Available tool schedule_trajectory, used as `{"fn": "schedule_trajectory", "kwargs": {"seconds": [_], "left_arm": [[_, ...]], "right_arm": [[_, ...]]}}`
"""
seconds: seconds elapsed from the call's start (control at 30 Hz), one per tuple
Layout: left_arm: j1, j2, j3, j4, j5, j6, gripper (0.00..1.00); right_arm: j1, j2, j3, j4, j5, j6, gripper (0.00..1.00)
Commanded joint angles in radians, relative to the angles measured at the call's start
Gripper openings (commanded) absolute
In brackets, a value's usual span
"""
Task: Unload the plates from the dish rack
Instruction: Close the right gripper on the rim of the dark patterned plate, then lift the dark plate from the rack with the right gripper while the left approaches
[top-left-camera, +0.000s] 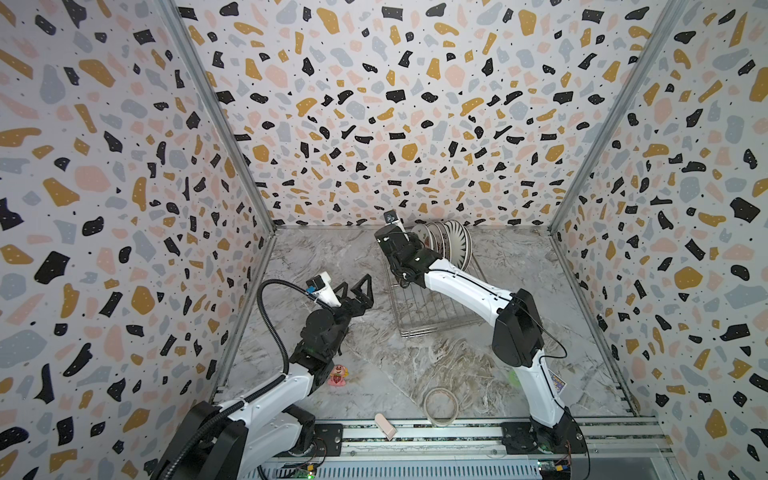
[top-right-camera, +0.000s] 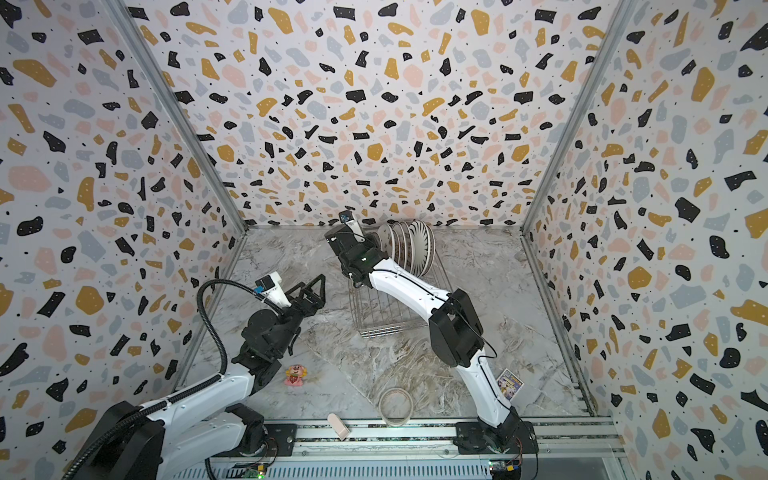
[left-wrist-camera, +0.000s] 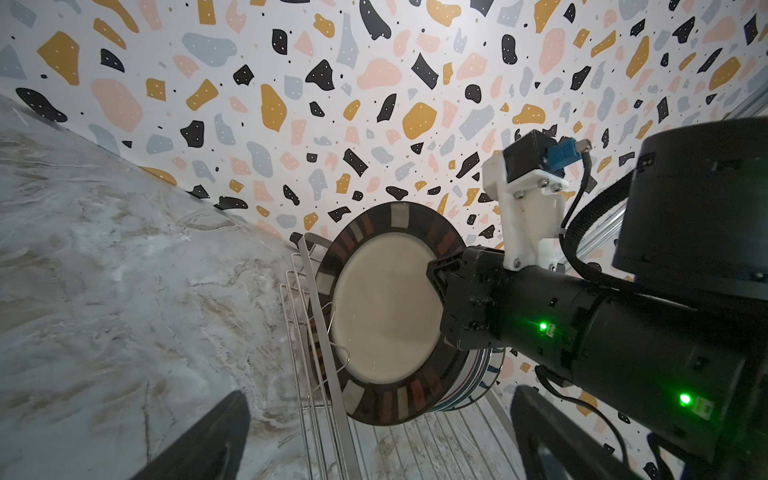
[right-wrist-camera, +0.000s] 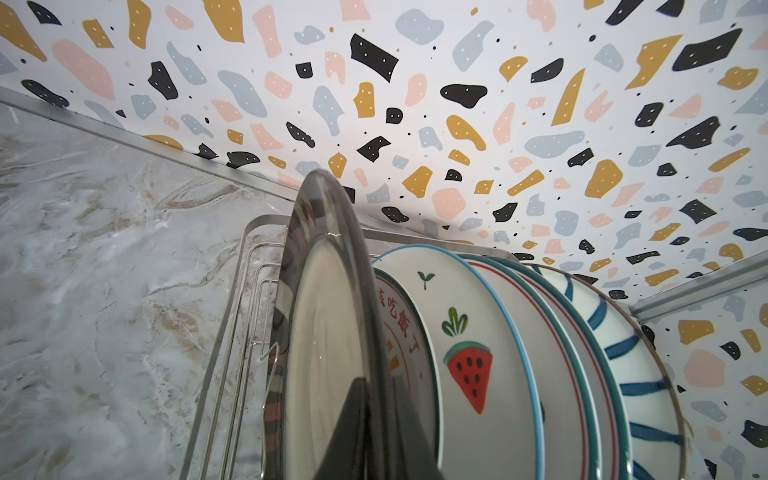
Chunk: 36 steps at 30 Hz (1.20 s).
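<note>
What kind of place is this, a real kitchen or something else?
Probably a staged test booth, not a real kitchen: the left arm and right arm are fixed to a rail, and printed panels wall in a marble-look tabletop holding a dish rack of plates.

Far end of the dish rack (top-left-camera: 432, 307) jammed with plates (top-left-camera: 453, 245) rim to rim, right pincer (right-wrist-camera: 376, 399) clamped on the dark-rimmed plate (right-wrist-camera: 324, 332), its arm slanting across the bare wire half, open tabletop (top-left-camera: 316, 257) ahead of the wide-spread left pincer (top-left-camera: 355, 286), tape ring (top-left-camera: 424, 405) and pink toy (top-left-camera: 338, 376) up front.
</note>
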Motion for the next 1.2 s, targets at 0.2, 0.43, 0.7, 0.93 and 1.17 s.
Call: {"fn": "schedule_trajectory", "kwargs": {"seconds": [0.2, 0.43, 0.7, 0.93, 1.17], "left_arm": [[-0.005, 0.017, 0.014, 0.068, -0.011, -0.006, 1.0], [-0.004, 0.021, 0.02, 0.069, -0.003, -0.005, 1.0], [-0.005, 0.0, 0.104, -0.069, 0.106, 0.119, 1.0], [-0.005, -0.002, 0.064, 0.038, 0.215, 0.113, 1.0], [-0.005, 0.004, 0.065, 0.057, 0.324, 0.081, 1.0]], "right_arm": [[0.031, -0.207, -0.051, 0.205, 0.136, -0.092, 0.06], [0.039, -0.345, -0.21, 0.297, 0.081, -0.097, 0.06], [0.031, -0.613, -0.534, 0.47, -0.031, -0.047, 0.04], [-0.121, -0.847, -0.79, 0.546, -0.457, 0.148, 0.02], [-0.322, -0.966, -0.976, 0.646, -0.902, 0.332, 0.03]]}}
